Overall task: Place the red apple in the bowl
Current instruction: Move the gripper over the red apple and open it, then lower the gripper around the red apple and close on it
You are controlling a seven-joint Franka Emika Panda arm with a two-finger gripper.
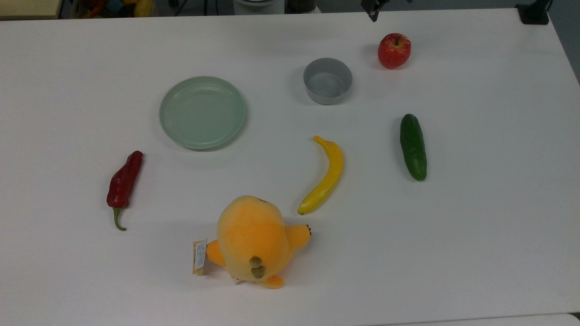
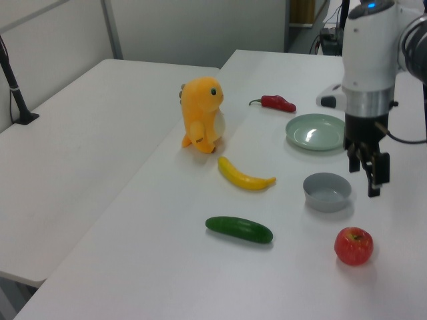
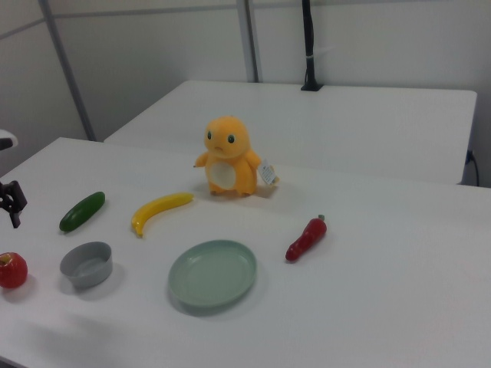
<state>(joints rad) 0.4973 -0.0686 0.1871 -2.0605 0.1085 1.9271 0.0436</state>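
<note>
The red apple [image 1: 394,50] sits upright on the white table at the top view's upper right, and also near the front right of the left view [image 2: 353,246]. The grey bowl [image 1: 327,80] stands empty to its left, a short gap away [image 2: 327,191]. My gripper [image 2: 365,179] hangs open in the air above the table, over the gap between bowl and apple, holding nothing. Its dark tip [image 1: 372,11] pokes in at the top edge of the top view, up and left of the apple. In the right view the gripper [image 3: 11,203] hovers above the apple [image 3: 11,270] and bowl [image 3: 87,264].
A pale-green plate [image 1: 202,112] lies left of the bowl. A banana [image 1: 324,175], a cucumber [image 1: 413,146], a dark-red chili [image 1: 124,183] and an orange plush toy [image 1: 253,242] are spread over the nearer half of the table [image 1: 489,226].
</note>
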